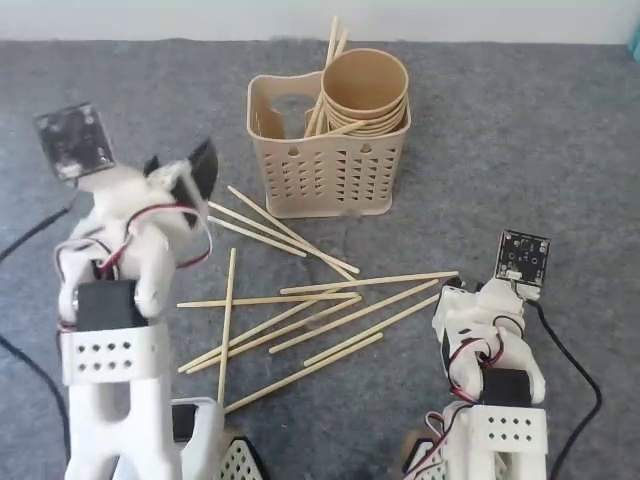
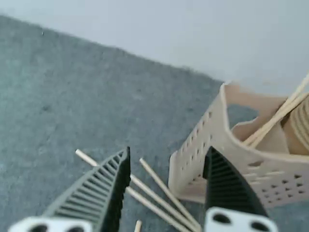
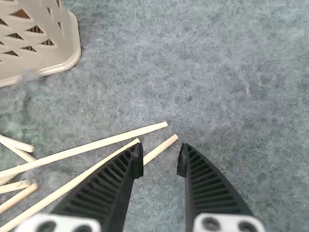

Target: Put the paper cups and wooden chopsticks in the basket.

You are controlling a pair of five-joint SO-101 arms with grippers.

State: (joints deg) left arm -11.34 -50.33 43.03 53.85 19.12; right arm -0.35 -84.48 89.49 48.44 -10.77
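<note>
Stacked paper cups (image 1: 365, 85) sit in basket (image 1: 330, 175); loose chopsticks (image 1: 354, 317) lie across the tabletop (image 1: 520, 150). My right gripper (image 3: 159, 162), jaws apart, hovers over one chopstick end (image 3: 164, 145); I should close squarely and lift level. Left gripper (image 2: 169, 154) agape, empty, near basket.

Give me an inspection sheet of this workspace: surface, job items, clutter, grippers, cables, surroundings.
Surface: grey carpet-like mat, no spills seen.
Job's things: basket upright, holding stacked paper cups and a few upright chopsticks; many loose chopsticks lie scattered on the mat between the arms.
Clutter: nothing seen.
Grippers: left gripper open, empty, near the basket; right gripper open, empty, over the ends of loose chopsticks.
Cables: black cables trail on the mat at both outer sides, away from the chopsticks.
Surroundings: pale wall strip along the far edge.
</note>
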